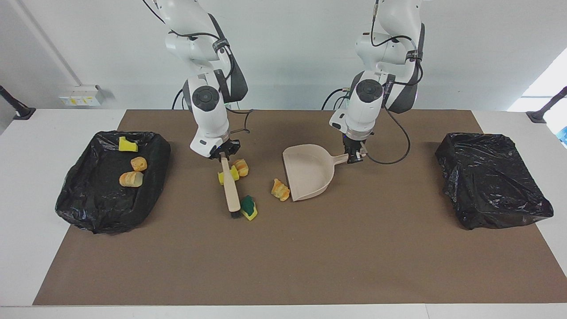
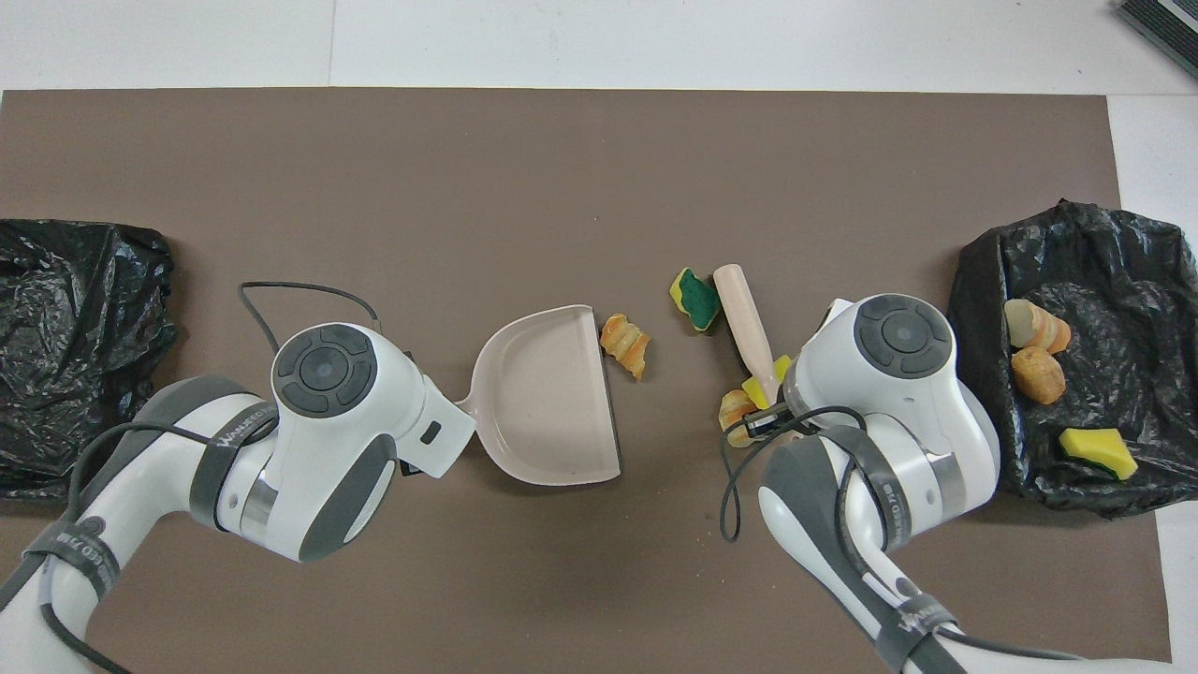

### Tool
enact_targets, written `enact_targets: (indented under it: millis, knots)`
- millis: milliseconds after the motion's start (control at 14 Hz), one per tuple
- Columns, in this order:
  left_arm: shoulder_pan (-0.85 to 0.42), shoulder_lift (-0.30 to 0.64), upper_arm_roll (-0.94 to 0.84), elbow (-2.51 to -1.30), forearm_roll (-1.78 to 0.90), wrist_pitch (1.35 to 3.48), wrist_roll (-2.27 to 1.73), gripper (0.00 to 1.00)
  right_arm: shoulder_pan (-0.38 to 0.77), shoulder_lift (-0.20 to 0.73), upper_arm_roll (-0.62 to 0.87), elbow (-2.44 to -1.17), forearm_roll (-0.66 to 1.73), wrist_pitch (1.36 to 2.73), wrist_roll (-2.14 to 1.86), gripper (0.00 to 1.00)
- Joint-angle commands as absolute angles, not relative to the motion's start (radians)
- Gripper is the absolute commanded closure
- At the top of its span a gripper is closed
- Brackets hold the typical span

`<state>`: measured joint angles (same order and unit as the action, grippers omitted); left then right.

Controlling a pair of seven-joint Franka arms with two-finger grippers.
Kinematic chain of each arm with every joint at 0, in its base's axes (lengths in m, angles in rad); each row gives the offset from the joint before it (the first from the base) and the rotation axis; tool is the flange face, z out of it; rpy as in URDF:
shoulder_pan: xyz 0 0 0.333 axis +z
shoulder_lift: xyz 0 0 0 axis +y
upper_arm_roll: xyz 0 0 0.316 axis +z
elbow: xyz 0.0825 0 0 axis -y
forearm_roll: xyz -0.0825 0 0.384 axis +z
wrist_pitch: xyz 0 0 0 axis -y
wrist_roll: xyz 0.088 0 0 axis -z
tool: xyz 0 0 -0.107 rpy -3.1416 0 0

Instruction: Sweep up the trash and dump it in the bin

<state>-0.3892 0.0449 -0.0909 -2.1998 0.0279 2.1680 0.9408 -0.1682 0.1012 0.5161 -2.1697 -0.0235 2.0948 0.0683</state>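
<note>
Seven small pieces of trash show: three already lie in a black-lined bin (image 1: 71,195) at the right arm's end of the table, a yellow sponge chunk (image 1: 127,144) and two golden bread pieces (image 1: 131,179). Four remain on the brown mat (image 1: 283,257) near its middle: a croissant piece (image 1: 280,189) touching the lip of a beige dustpan (image 1: 308,175), a green-and-yellow sponge chunk (image 1: 249,208) against the bristle end of a beige brush (image 1: 230,188), and a yellow sponge piece (image 1: 223,177) and another croissant piece (image 1: 241,167) beside the brush handle. The right gripper (image 1: 224,156) is pinched on the brush handle; the left gripper (image 1: 355,156) is pinched on the dustpan handle. A second black-lined bin (image 1: 491,186) sits at the left arm's end. The mat farther from the robots lies open. White table edges and a pale wall surround it.
</note>
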Motion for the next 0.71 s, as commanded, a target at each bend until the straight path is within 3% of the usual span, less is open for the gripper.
enact_targets:
  millis: [0, 643]
  knots:
    - [-0.399, 0.038, -0.081, -2.207, 0.044, 2.187, 0.945, 1.0, -0.114, 0.12, 0.522, -2.145, 0.018, 2.1, 0.055, 1.0]
    - [-0.397, 0.038, -0.081, -2.21, 0.044, 2.197, 0.94, 1.0, 0.037, 0.133, 0.526, -2.051, 0.368, 2.1, -0.003, 1.0]
